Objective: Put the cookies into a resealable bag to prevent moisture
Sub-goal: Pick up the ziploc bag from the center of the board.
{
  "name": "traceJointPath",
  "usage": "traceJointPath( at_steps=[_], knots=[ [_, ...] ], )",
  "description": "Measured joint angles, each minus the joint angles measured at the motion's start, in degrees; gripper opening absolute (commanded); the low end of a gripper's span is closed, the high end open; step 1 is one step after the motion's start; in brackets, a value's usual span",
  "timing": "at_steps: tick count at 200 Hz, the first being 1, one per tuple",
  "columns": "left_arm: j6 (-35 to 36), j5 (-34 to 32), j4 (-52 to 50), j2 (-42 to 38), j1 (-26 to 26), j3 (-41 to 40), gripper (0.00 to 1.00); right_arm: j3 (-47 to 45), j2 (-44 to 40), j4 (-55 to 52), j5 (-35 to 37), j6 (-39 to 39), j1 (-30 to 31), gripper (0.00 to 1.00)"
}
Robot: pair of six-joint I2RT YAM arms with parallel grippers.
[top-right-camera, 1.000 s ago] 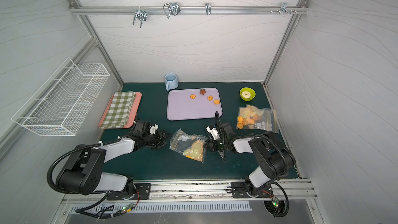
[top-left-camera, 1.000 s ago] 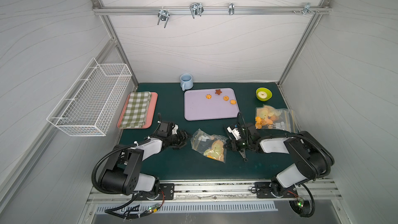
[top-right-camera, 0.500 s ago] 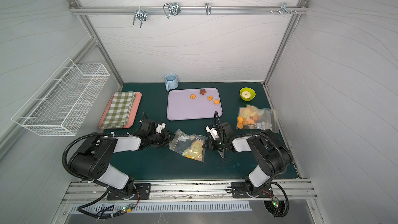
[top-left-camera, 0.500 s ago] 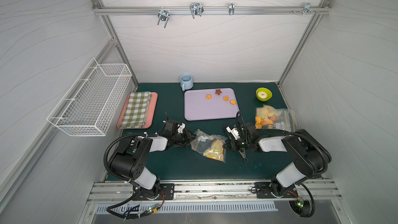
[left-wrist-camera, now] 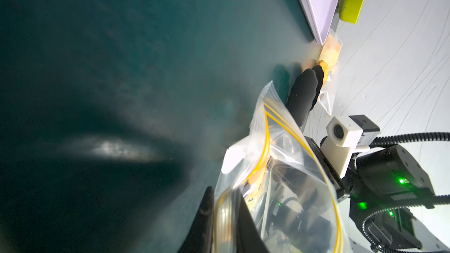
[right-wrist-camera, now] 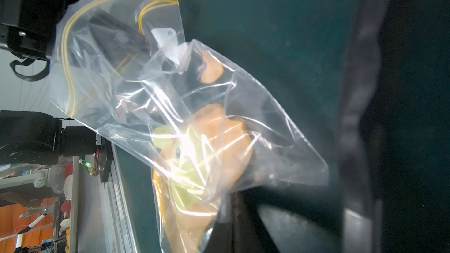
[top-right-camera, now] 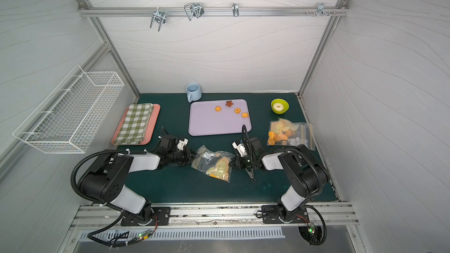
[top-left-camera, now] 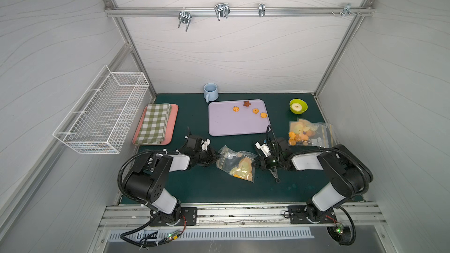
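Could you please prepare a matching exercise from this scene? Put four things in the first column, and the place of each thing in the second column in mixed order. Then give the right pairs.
Things
1. checked cloth
2. brown star cookie
3. pale round piece
4. clear bag

Places
A. in the green bowl
B. on the dark green mat, near the front
C. on the pink tray
D. on the lilac tray

Pairs: 1-C, 2-D, 3-A, 4-B
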Motion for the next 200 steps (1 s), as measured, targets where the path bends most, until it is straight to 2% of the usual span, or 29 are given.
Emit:
traceJointPath(
  at_steps=[51, 86, 131, 168, 181, 200],
  knots=[
    [2.34, -1.99, -5.40, -6.56, -0.20, 0.07, 0.00, 0.68, 0.66, 0.28, -0.02, 0.00, 0.00, 0.00],
    [4.98, -3.67, -13.00, -14.80, -0.61, 1.84, 0.00, 1.09, 0.63, 0.13, 0.15, -0.02, 0.00, 0.00],
    [9.40, -9.70, -26.60, -26.25, -1.49, 8.17, 0.00, 1.79, -1.86, -0.22, 0.42, 1.31, 0.00, 0.47],
    [14.60, -20.00, -42.29, -29.75, -1.62, 20.39, 0.00, 2.14, -16.92, -3.89, 4.55, 2.45, 0.02, 0.58],
    [16.50, -24.24, -47.63, -29.68, -1.66, 25.09, 0.00, 2.69, -22.91, -5.55, 7.43, 2.47, 0.04, 0.59],
    [19.12, -29.57, -54.42, -29.20, -1.86, 30.80, 0.00, 2.97, -29.90, -7.85, 12.39, 2.84, 0.07, 0.82]
  ],
)
